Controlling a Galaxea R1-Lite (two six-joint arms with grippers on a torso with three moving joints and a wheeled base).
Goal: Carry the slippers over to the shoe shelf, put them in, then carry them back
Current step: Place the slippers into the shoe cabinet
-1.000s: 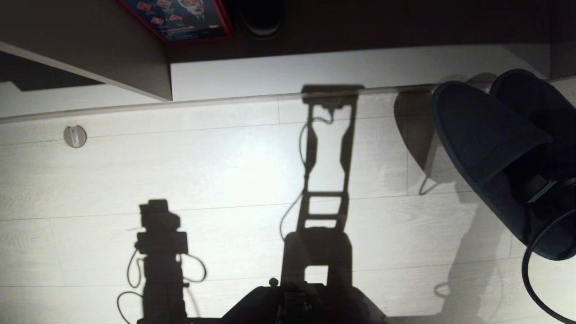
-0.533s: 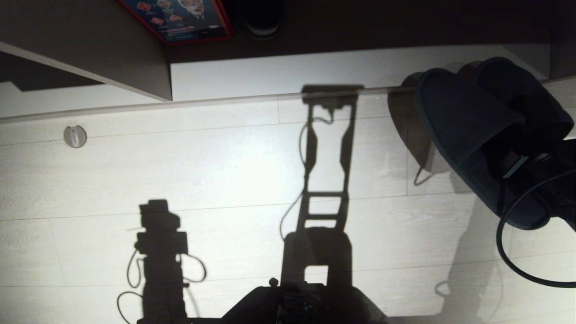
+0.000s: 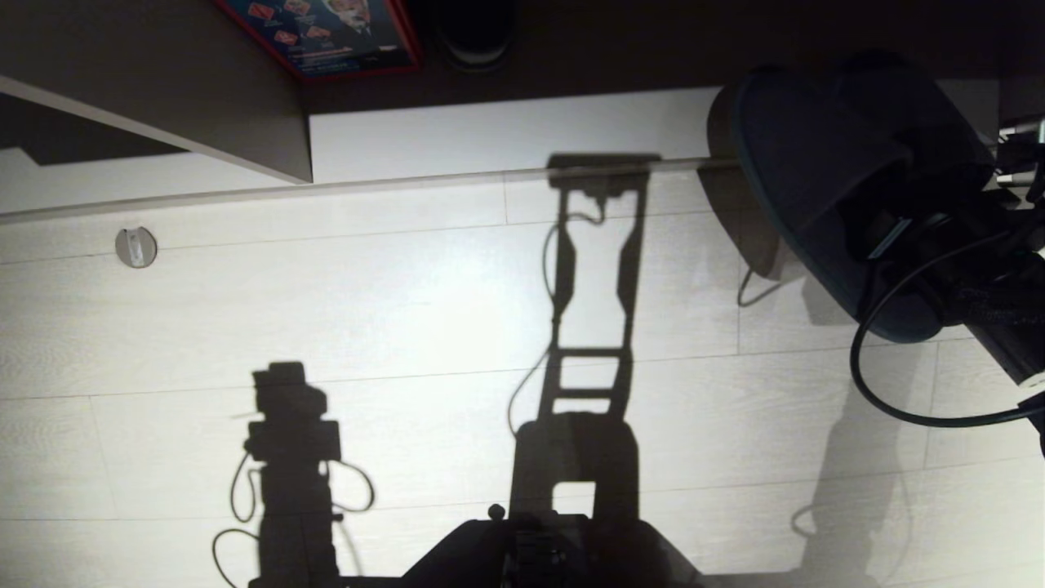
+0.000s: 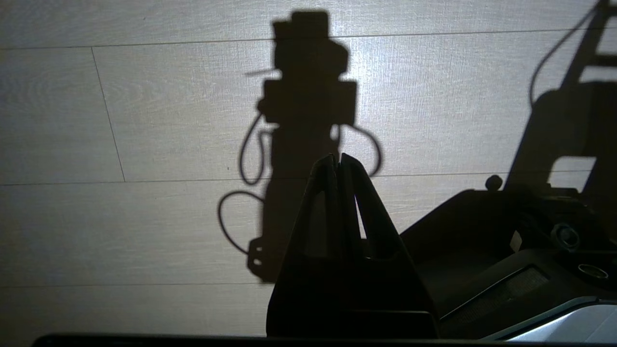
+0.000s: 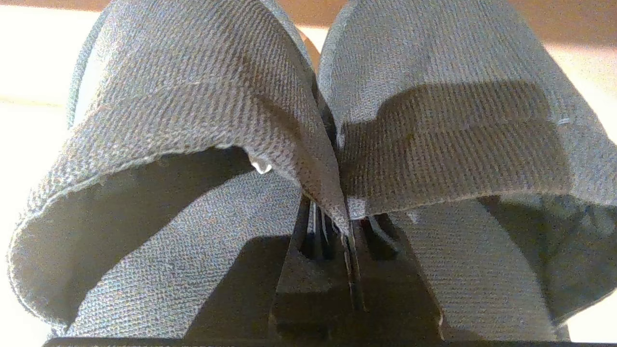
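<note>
The slippers (image 3: 816,180), a dark grey-blue fabric pair, hang toes-forward at the far right of the head view, over the front edge of the shoe shelf's pale bottom board (image 3: 506,135). My right gripper (image 5: 344,226) is shut on their two inner upper edges, pinching the left slipper (image 5: 193,120) and the right slipper (image 5: 448,120) together. The shelf's slanted divider (image 3: 188,106) stands at the left, with the dark back above it. My left gripper (image 4: 337,161) hangs shut and empty over the floor.
A red-edged blue box (image 3: 326,33) and a dark round object (image 3: 473,33) sit at the back of the shelf. A small round fitting (image 3: 135,247) is set in the pale plank floor. My base (image 3: 539,547) shows at the bottom edge, and a black cable (image 3: 898,392) loops under the right arm.
My right arm has carried the slippers forward and slightly left, from over the floor to the shelf's front edge. The left arm and the camera have stayed still.
</note>
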